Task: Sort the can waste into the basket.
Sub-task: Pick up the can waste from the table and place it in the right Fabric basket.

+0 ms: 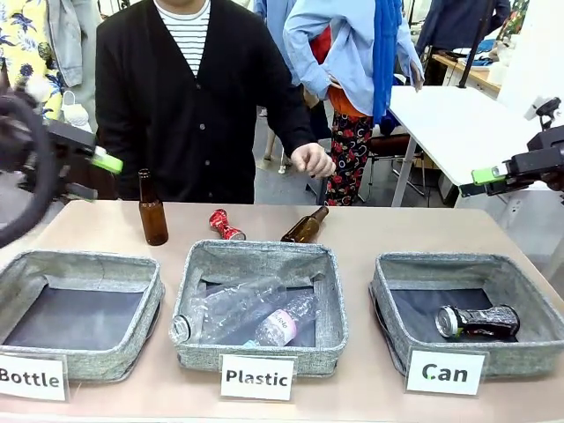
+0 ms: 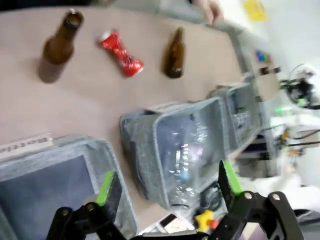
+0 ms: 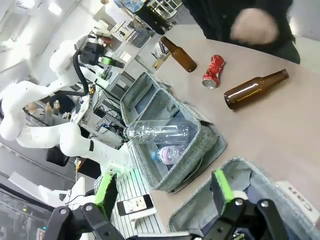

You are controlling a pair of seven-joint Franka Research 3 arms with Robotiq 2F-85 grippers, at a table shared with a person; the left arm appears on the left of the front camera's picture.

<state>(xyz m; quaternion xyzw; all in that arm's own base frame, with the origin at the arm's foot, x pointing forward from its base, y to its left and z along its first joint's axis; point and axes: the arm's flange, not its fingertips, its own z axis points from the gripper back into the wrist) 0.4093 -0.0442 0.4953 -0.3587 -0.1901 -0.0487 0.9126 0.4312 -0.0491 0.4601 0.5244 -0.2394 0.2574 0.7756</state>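
So here's how we see the bins, left to right from the robot's side. The basket signed "Bottle" shows us just its dark lining. The basket signed "Plastic" in the middle has two clear plastic bottles lying in it, one with a pale label. The basket on the right, with the white "Can" sign propped in front, holds the black can, lying on its side near the front right corner.

The red can, the one with the pinched waist, isn't sorted yet. It's lying on the table just past the far edge of the Plastic basket, between an upright brown bottle on its left and a tipped-over brown bottle on its right, apart from both.

Both arms are up off the tabletop. The left gripper has its jaws spread wide with nothing in them, and we're looking down past it at the Bottle and Plastic baskets. Same deal with the right gripper, wide apart and holding nothing, above the near corner of the Can basket.

The tabletop is a plain tan. At the far edge a person in a black cardigan stands with one hand loosely curled, not touching anything. Behind, there's someone in a light blue shirt and a white table off to the right
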